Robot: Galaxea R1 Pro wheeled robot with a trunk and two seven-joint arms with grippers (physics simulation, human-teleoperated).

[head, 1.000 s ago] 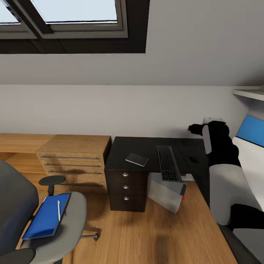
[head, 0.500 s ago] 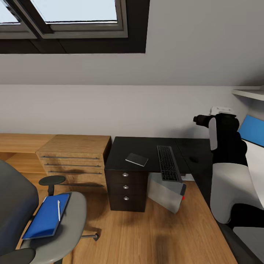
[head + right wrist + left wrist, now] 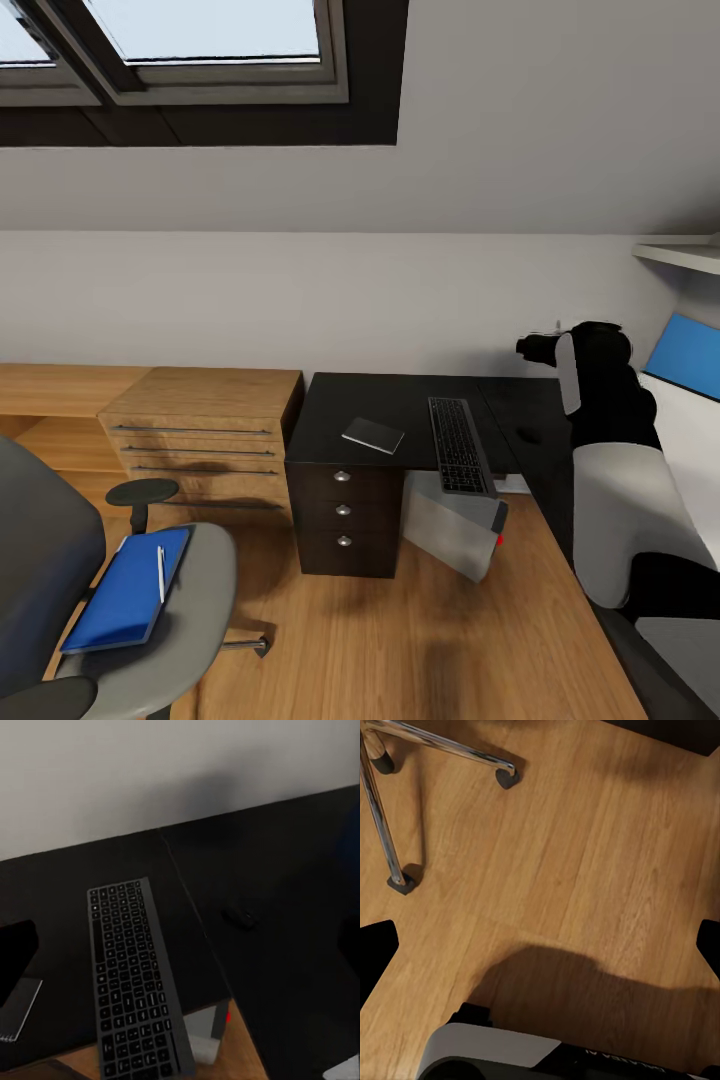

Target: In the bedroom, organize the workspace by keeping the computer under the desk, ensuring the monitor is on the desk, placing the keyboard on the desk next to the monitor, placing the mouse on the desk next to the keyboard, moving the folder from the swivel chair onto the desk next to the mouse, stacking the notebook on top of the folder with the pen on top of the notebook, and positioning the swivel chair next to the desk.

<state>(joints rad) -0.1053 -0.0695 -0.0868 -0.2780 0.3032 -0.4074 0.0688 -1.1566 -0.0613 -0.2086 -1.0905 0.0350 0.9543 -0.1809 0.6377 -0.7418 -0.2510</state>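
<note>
Slim dark grey keyboard (image 3: pixel 460 443) overhangs the black L-shaped desk (image 3: pixel 400 405) front edge. It's probably light and stiff, so grab its long sides. Right pincer (image 3: pixel 535 347): can't tell if open.

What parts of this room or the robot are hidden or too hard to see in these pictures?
- Swivel chair, head view: backrest and base cut off by the picture's edge.
- Computer, head view: upper part hidden under the desk.
- Mouse, right wrist view: a dark blob on the dark desk, no detail.
- Right claw, head view: too small and dark to tell open from shut.
- Blue panel, head view: partly behind the right arm and cut by the edge.
</note>
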